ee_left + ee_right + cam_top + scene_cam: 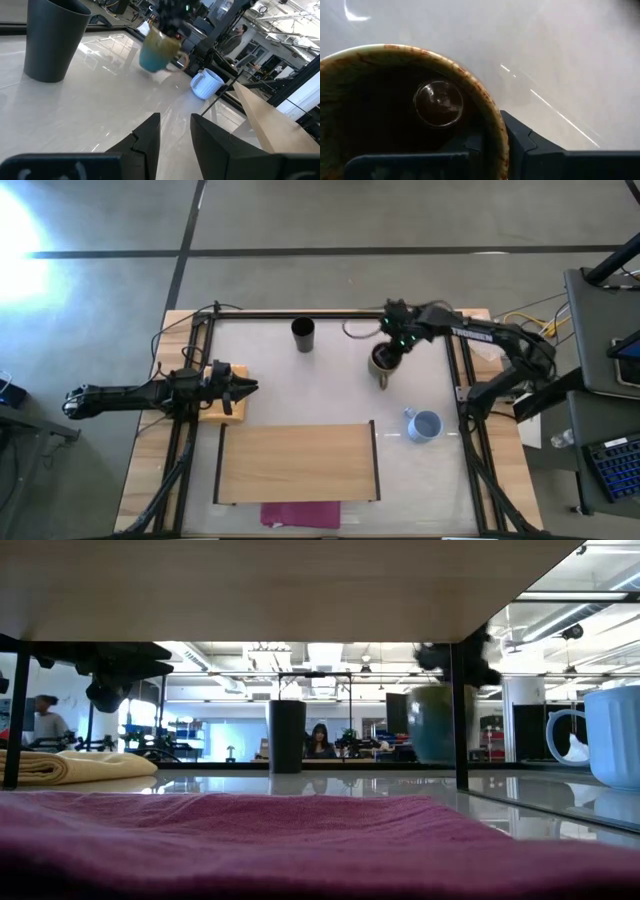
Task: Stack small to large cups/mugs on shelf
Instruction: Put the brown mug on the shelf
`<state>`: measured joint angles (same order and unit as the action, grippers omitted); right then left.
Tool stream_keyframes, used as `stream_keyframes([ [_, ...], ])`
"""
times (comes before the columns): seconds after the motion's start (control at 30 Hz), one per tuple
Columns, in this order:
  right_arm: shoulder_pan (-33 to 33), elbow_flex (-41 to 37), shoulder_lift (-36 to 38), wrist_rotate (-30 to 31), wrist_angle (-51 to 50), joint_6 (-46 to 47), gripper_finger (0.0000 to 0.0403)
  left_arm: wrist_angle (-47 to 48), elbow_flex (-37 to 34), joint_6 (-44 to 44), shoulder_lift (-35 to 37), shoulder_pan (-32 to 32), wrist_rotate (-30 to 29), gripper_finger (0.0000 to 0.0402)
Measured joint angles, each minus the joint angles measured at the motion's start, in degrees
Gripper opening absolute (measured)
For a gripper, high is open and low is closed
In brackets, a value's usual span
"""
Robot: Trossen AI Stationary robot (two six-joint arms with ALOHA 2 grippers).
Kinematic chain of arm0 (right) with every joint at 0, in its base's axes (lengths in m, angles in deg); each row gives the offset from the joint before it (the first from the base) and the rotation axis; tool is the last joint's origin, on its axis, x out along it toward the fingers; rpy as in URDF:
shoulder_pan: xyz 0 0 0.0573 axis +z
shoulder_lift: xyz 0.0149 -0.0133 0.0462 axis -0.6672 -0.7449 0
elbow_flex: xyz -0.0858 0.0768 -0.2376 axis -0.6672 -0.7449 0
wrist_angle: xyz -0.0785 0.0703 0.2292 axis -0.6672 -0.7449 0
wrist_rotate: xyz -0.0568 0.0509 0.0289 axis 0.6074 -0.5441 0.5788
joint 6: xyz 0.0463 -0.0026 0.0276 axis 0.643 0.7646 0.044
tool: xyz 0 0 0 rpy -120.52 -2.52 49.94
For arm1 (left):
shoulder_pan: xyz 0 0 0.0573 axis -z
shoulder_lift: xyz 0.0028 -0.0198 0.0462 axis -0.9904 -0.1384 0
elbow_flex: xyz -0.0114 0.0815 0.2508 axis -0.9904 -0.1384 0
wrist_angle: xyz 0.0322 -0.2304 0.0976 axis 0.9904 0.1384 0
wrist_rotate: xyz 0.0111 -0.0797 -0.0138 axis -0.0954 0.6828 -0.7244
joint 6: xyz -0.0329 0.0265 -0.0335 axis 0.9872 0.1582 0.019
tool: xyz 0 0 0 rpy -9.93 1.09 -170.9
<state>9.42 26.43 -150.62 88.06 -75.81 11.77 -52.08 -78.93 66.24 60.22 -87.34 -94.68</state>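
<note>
The brown mug [383,360] hangs just above the table at the far right, with my right gripper [395,345] shut on its rim from above. The narrow black cup [303,335] stands upright on its base at the far middle. Nearer, by the right rail, the pale blue mug [425,425] stands on its base. The light-wood shelf [298,463] stands at the near middle. My left gripper [245,388] waits open at the table's left side, over a folded yellow cloth [225,408], with nothing between its fingers [150,137]. My right gripper has the brown mug's rim wall [492,125] between its fingers, one finger inside the mug and the other finger [522,142] outside. The fingers come from above, pointing steeply down. The mug [160,47] hangs below them, slightly tilted and clear of the table, its handle [385,383] toward the near edge.
A magenta strip [300,513] lies at the near edge in front of the shelf. Dark frame rails [462,380] run along the table's left, right and far sides. Bare tabletop lies between the black cup, the shelf and the pale blue mug. People show in the room beyond.
</note>
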Motion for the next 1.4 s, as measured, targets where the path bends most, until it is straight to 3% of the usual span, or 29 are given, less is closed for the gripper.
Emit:
stream_keyframes([
  [0.37, 8.0, 25.7, -11.5, 0.7, -19.0, -0.4, 0.0032, 0.0, 0.0, 0.0, 0.0, 0.0, 0.0, 0.0093],
  [1.0, 30.0, 57.4, -20.9, 0.2, -23.9, 15.5, 0.0033, 0.0, 0.0, 0.0, 0.0, 0.0, 0.0, 0.0093],
  [1.4, 36.9, 71.7, -30.1, 0.4, -24.3, 16.4, 0.0033, 0.0, 0.0, 0.0, 0.0, 0.0, 0.0, 0.0093],
])
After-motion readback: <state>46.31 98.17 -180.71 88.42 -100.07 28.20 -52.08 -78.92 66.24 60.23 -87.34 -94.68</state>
